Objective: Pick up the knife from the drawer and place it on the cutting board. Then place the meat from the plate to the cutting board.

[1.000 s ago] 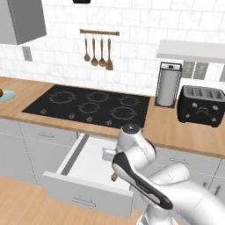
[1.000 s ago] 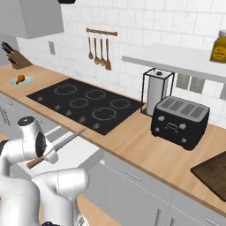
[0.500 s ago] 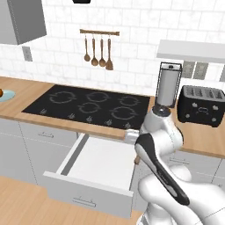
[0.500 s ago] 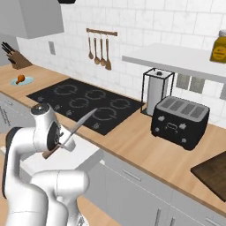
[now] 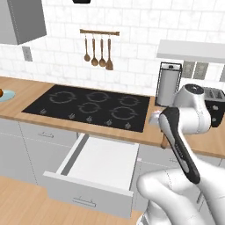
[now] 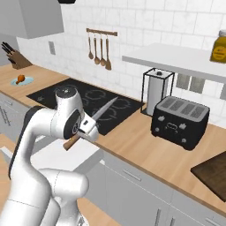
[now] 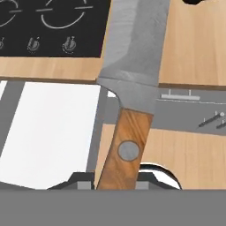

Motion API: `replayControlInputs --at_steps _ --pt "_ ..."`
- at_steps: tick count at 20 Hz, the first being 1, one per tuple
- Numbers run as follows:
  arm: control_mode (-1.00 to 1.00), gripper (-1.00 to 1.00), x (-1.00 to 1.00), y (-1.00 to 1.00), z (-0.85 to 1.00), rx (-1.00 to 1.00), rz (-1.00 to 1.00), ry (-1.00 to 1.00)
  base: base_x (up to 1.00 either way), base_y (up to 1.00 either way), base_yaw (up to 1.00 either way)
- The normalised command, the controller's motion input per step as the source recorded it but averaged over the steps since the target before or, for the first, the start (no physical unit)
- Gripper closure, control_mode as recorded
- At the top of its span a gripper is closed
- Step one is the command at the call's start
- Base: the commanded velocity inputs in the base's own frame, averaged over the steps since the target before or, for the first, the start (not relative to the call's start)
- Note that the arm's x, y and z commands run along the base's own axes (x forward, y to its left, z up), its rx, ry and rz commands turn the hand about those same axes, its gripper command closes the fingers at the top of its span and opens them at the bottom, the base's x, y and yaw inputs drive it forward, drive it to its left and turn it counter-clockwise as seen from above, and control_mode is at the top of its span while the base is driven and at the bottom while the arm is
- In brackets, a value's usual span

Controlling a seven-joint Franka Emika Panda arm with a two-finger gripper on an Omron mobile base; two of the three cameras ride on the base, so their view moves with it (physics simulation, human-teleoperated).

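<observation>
knife lifted clear, swinging right

since a second ago the gripper (image 6: 84, 131) has carried the knife (image 6: 94, 120) up out of the drawer (image 5: 101, 166) and rightward over the counter (image 6: 145, 152) edge. it is clamped on the wooden handle, blade pointing toward the hob (image 6: 95, 102). judging by this, the cutting board (image 6: 216, 175), far right, comes next; the meat (image 6: 19, 79) waits on its plate (image 6: 26, 82).

Rear flanking views; close downward hand-camera.
</observation>
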Motion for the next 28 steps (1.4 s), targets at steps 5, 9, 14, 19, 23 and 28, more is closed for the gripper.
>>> replayControlInputs --at_steps 5,9,14,19,23,28 --pt "-1.0 1.0 0.0 -1.0 -0.06 -0.05 -0.35 0.03 0.0 0.0 0.0" --pt "-1.0 1.0 0.0 -1.0 -0.14 -0.07 -0.43 0.04 0.0 0.0 0.0" --pt "-1.0 1.0 0.01 -1.0 -0.09 -0.03 -0.45 0.11 0.0 0.0 0.0" --pt "-1.0 1.0 0.11 -1.0 0.0 0.0 -0.42 0.09 0.0 0.0 0.0" --pt "-1.0 1.0 0.18 -1.0 0.0 0.0 -0.32 0.05 0.0 0.0 0.0" --pt "-1.0 1.0 0.23 -1.0 -0.12 0.04 -0.13 0.01 0.0 0.0 0.0"
